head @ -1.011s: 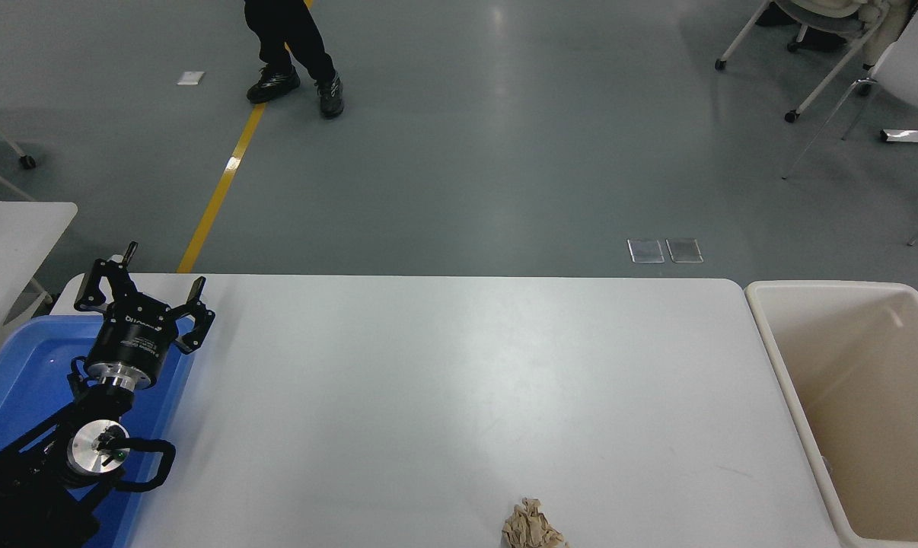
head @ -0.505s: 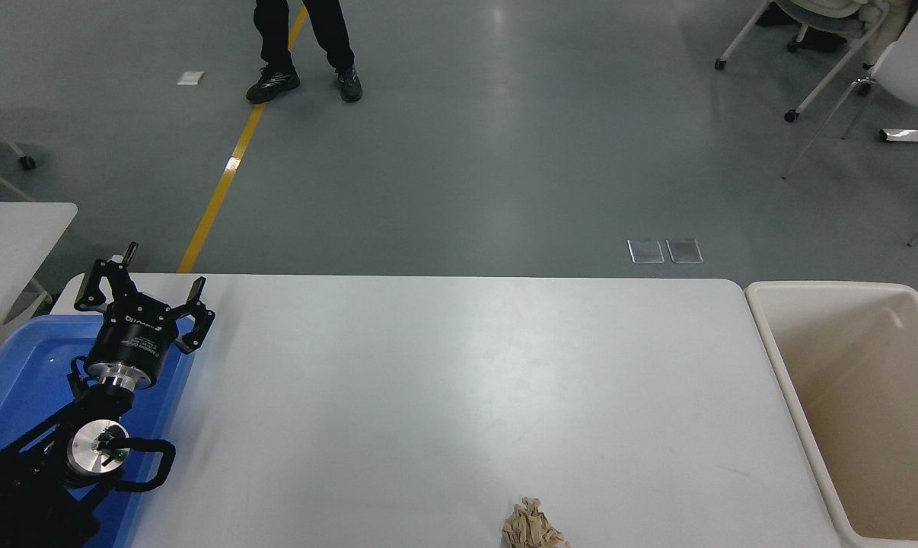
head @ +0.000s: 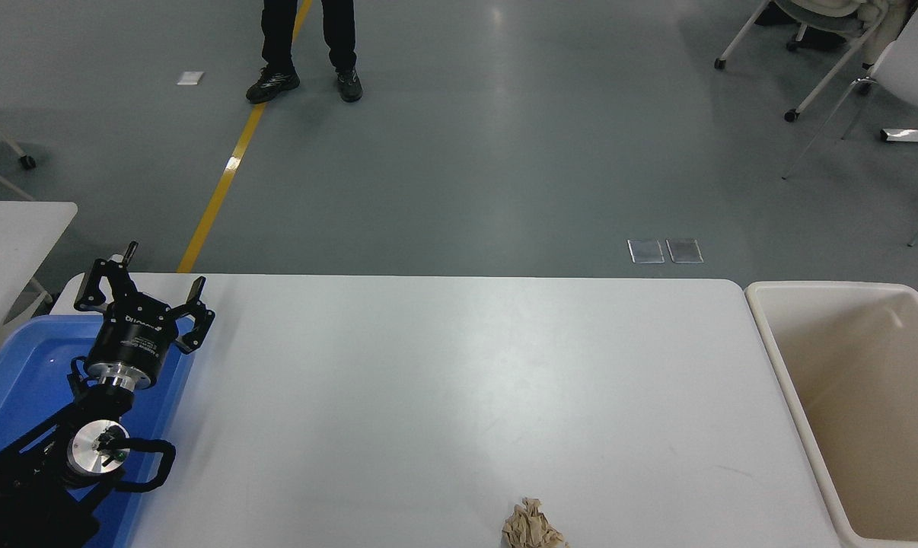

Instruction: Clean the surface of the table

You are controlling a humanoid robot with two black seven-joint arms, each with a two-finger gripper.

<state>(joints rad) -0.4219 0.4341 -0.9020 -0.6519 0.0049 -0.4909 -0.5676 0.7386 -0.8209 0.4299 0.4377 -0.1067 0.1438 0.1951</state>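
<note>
Crosswise, table surface [head: 444, 380] left-to-right.

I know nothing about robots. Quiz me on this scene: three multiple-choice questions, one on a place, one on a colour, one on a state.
1. Where does the crumpled paper wad lie?
A. in the beige bin
B. at the table surface's near edge
C. in the blue tray

2. What colour is the tray under the left gripper?
A. blue
B. red
C. green

3. How are the left gripper's fingers?
A. closed on paper
B. spread open, empty
C. out of sight

Answers: 1 B, it rests on the table surface by the bottom edge. 2 A, plainly blue. 3 B, fingers apart, nothing between.
</note>
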